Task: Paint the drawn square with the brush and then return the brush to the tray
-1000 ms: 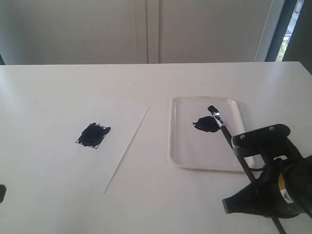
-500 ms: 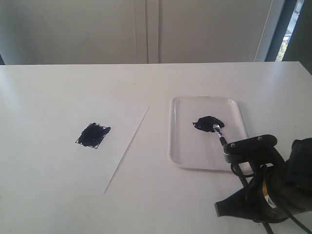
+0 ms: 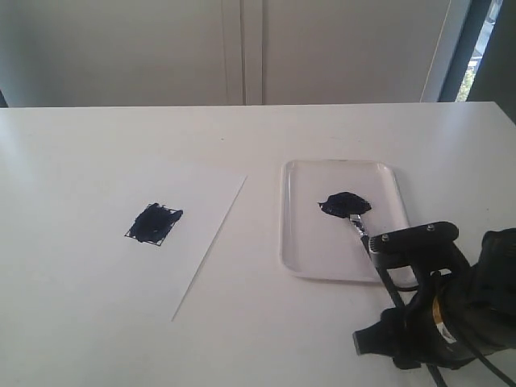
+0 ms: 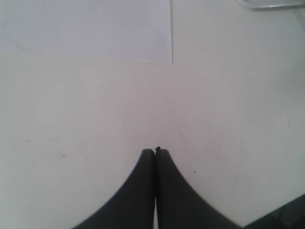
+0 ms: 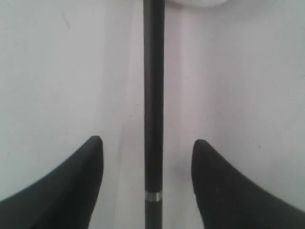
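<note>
Brush (image 5: 153,95) between parted right fingers (image 5: 85,183)

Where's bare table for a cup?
Bare: white table beyond the white paper sheet and glossy white tray, plus the strip between them. Crowded: front right, where the black-handled brush runs from tray to the open right gripper.

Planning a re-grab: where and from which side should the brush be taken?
Take the brush on its straight black handle, clear of the painted tip, from above. Its tip sits at the tray's paint blob, and the handle runs through the open right gripper, table on both sides.
</note>
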Controlling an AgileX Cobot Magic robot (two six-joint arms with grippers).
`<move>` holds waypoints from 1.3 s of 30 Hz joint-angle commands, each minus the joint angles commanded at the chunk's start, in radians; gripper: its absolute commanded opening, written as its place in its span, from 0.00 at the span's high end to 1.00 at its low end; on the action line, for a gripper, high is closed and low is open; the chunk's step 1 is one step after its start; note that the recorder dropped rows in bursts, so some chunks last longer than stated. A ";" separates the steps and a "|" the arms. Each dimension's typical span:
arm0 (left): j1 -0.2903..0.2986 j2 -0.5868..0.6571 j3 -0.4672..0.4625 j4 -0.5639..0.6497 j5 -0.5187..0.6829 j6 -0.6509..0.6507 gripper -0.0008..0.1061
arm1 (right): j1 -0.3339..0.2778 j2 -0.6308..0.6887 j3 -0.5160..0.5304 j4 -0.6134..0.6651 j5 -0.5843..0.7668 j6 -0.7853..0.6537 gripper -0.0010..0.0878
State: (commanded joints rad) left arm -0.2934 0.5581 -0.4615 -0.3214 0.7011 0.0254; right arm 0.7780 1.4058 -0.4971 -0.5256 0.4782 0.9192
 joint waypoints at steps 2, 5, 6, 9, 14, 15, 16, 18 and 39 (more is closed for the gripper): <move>0.000 0.000 0.000 0.000 0.000 0.000 0.99 | 0.005 -0.031 -0.002 0.004 -0.012 -0.008 0.36; 0.000 0.000 0.000 -0.003 -0.011 0.000 0.99 | 0.010 -0.140 -0.004 0.006 -0.036 -0.009 0.36; 0.000 0.000 0.000 -0.005 -0.021 0.000 0.99 | 0.010 -0.188 -0.006 0.004 -0.051 -0.014 0.36; 0.000 -0.023 -0.004 -0.008 -0.050 0.004 0.99 | 0.010 -0.362 -0.007 -0.019 -0.108 -0.041 0.36; 0.000 -0.098 -0.018 -0.011 -0.187 0.054 0.99 | 0.010 -0.646 -0.004 -0.097 -0.266 -0.154 0.36; 0.000 -0.118 -0.018 -0.011 -0.229 0.061 0.99 | 0.010 -0.703 -0.004 -0.124 -0.291 -0.177 0.36; 0.000 -0.138 -0.018 -0.011 -0.264 0.071 0.99 | 0.010 -0.756 -0.004 -0.143 -0.309 -0.194 0.36; 0.000 -0.176 -0.018 -0.011 -0.346 0.088 0.99 | 0.010 -0.851 -0.004 -0.148 -0.339 -0.225 0.36; 0.000 -0.220 0.024 -0.011 -0.537 0.156 0.99 | 0.010 -1.153 -0.004 -0.136 -0.345 -0.224 0.36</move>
State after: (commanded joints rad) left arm -0.2934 0.3381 -0.4374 -0.3326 0.1644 0.1816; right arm 0.7877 0.2527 -0.5009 -0.6619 0.1327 0.6948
